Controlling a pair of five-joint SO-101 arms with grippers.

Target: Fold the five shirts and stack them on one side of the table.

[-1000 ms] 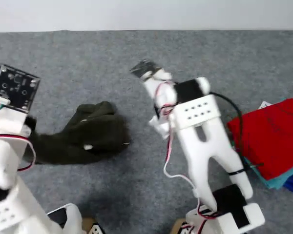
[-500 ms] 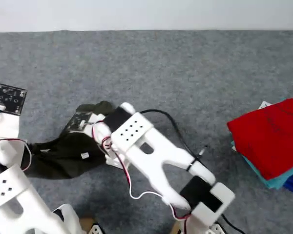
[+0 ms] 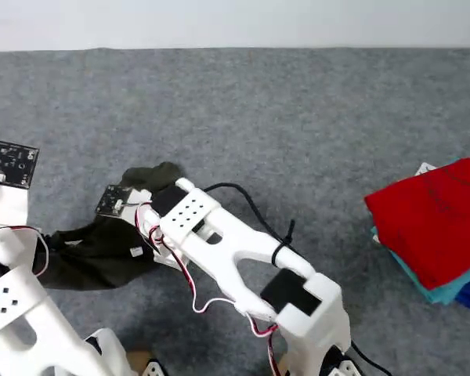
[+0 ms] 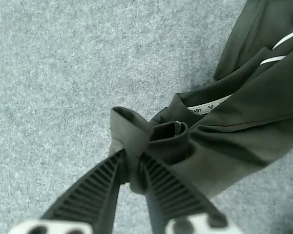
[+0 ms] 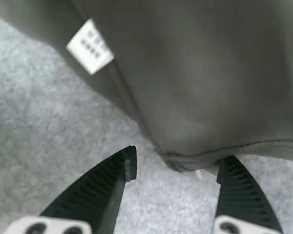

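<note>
my left gripper: clamped on shirt fold | my right gripper: wide open astride its edge, empty | shirt: crumpled on table, well apart from stack | risk: right closes on one layer, fold bunches

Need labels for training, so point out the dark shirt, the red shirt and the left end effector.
dark shirt [image 3: 94, 252]: high view, crumpled middle.
red shirt [image 3: 435, 215]: high view, top face.
left end effector [image 4: 133, 163]: left wrist view, between its fingertips.

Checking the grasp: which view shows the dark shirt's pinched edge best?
Left wrist view: the left gripper pinches a bunched edge of the dark shirt. High view shows it crumpled; right wrist view, its hem.
</note>
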